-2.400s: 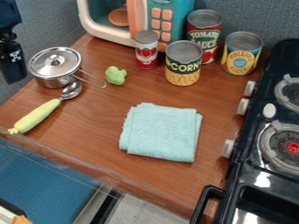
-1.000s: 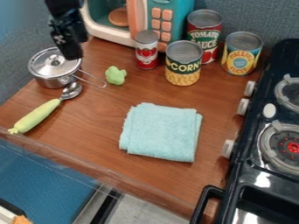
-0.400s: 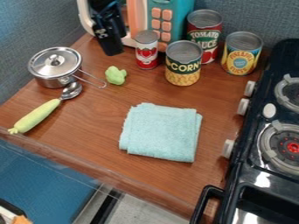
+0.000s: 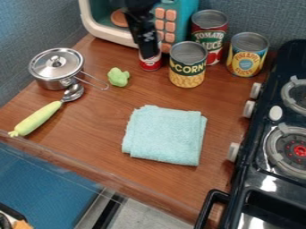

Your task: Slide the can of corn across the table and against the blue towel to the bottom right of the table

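Tabletop (image 4: 90,134): brown wood grain, spreading out below the pincer (image 4: 149,54).
Wall (image 4: 257,18): blue-grey, behind the pincer.
Pincer: black, hanging down from the top edge, its tip in front of the small red-and-white can (image 4: 150,63) and hiding the upper part of it; I could not tell whether it was spread or pressed together.
Can of corn (image 4: 188,74): upright on the table, just to the right of the pincer's tip and a little lower in the view, with a narrow gap showing between the two.
Blue towel (image 4: 164,136): folded, lying flat well below the pincer; wood lay between it and the can of corn, so the two stood apart.
Tall red can (image 4: 208,33): upright, right of the pincer, behind the can of corn.
Yellow-and-blue can (image 4: 247,56): upright, farther right of the pincer.
Toy microwave (image 4: 110,36): behind the pincer, partly covered by it.
Green lump (image 4: 118,77): lower left of the pincer.
Lidded pot (image 4: 53,82): well to the left of the pincer.
Spoon (image 4: 39,117): yellow-green handle, far to the lower left.
Stove (image 4: 257,165): black, far to the right and below the pincer.
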